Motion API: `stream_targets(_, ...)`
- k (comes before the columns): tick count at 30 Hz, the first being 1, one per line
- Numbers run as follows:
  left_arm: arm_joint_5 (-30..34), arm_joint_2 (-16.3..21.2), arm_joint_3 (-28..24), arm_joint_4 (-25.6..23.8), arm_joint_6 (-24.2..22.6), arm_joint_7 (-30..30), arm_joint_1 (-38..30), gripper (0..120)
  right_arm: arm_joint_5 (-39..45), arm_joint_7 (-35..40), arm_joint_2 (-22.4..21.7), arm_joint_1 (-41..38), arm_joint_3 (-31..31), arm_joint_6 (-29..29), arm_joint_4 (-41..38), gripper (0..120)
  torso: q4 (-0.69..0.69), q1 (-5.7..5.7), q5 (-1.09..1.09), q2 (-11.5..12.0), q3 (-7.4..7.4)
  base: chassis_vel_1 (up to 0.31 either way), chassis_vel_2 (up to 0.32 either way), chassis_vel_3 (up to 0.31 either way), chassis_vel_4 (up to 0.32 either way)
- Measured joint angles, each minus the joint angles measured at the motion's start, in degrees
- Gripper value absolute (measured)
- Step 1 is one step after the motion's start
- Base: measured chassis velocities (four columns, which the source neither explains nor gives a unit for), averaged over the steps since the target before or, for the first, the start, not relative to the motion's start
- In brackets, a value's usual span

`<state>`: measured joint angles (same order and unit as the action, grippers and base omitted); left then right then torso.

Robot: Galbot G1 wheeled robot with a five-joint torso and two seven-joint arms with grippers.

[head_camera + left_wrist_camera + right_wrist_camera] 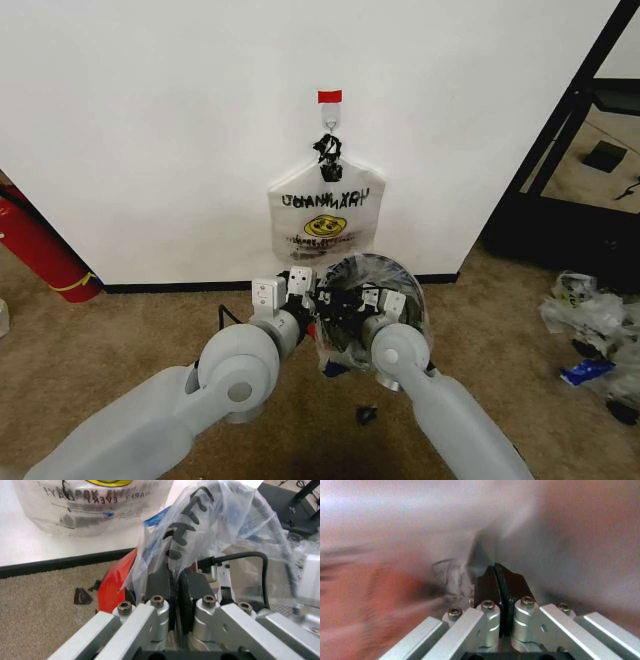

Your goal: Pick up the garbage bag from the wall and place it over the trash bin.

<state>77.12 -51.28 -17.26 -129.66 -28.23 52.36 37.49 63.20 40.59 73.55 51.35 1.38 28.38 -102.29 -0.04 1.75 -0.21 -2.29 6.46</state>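
The garbage bag (pixel 388 275) is a thin see-through plastic bag with black lettering and a blue patch. It is stretched over the trash bin (pixel 342 318), whose black mesh shows through it. My left gripper (pixel 312 298) is shut on the bag's near left edge, and in the left wrist view the plastic (pixel 220 525) is pinched between the fingers (pixel 162 588). A red part of the bag shows beside them. My right gripper (pixel 378 300) is shut on the bag's right side, with film (pixel 470 525) draped around its fingers (pixel 512 583). The wall (pixel 150 130) stands just behind.
A second white smiley bag (pixel 325 215) hangs from the hook (pixel 329 118) under a red tape strip (pixel 329 96). A red cylinder (pixel 40 250) leans at the left. A black shelf frame (pixel 560 150) and a wrapper heap (pixel 595 320) are at the right. A black scrap (pixel 367 413) lies on the carpet.
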Motion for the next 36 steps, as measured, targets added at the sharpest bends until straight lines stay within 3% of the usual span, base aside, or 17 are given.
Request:
stream_targets(11, 0.04, -0.23, -0.12, 0.02, -0.09, -0.06, -0.13, 1, -3.06, 1.9, 0.14, -0.11, 0.55, 0.8, 0.29, 0, 0.0, 0.0, 0.0, 0.0, 0.0, 0.0, 0.0, 0.0, 0.0)
stream_targets(17, -0.06, -0.43, -0.13, 0.55, -0.09, -0.09, 0.08, 1, 2.73, 3.34, -0.24, 1.51, 0.36, 4.03, -3.62, 0, 0.0, 0.0, 0.0, 0.0, 0.0, 0.0, 0.0, 0.0, 0.0)
stream_targets(21, -0.08, -0.51, -0.22, 0.58, -0.1, -0.09, -0.02, 1, 6.29, 10.71, 1.06, 1.06, -1.06, 8.44, -2.85, 0, 0.0, 0.0, 0.0, 0.0, 0.0, 0.0, 0.0, 0.0, 0.0)
stream_targets(25, -0.14, -0.34, -0.22, 0.71, -0.1, -0.09, -0.01, 1, 5.92, 12.94, 1.56, 1.03, -1.33, 9.39, -2.28, 0, 0.0, 0.0, 0.01, 0.0, 0.0, 0.0, 0.0, 0.0, 0.0)
stream_targets(36, -0.24, -0.83, -0.39, 1.59, -0.1, -0.14, -0.23, 1, -3.22, -1.22, -1.89, 2.58, -1.29, 2.33, -4.53, 0, 0.0, 0.0, 0.01, 0.0, 0.0, 0.0, 0.0, 0.0, 0.0)
